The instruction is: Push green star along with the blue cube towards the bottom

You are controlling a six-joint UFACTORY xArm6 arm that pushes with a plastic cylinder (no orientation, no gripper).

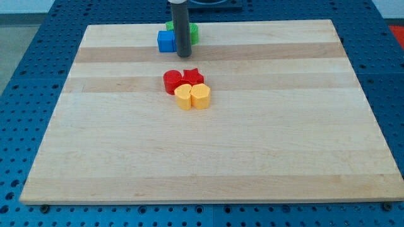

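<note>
Green star (193,33) and blue cube (166,41) sit together at the board's top edge, my tip (184,55) down beside them.

The star is largely hidden behind the rod; the cube lies just to the view's left of it. The rod carries no jaws, so nothing is gripped. Nearer the centre, well apart, a red cylinder (172,82), red star (193,77) and two yellow blocks (183,97) (201,96) cluster, touching, on the wooden board (265,145).

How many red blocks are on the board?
2. A red round block and a red star touch each other near the middle, just above two yellow blocks. None seems hidden.
</note>
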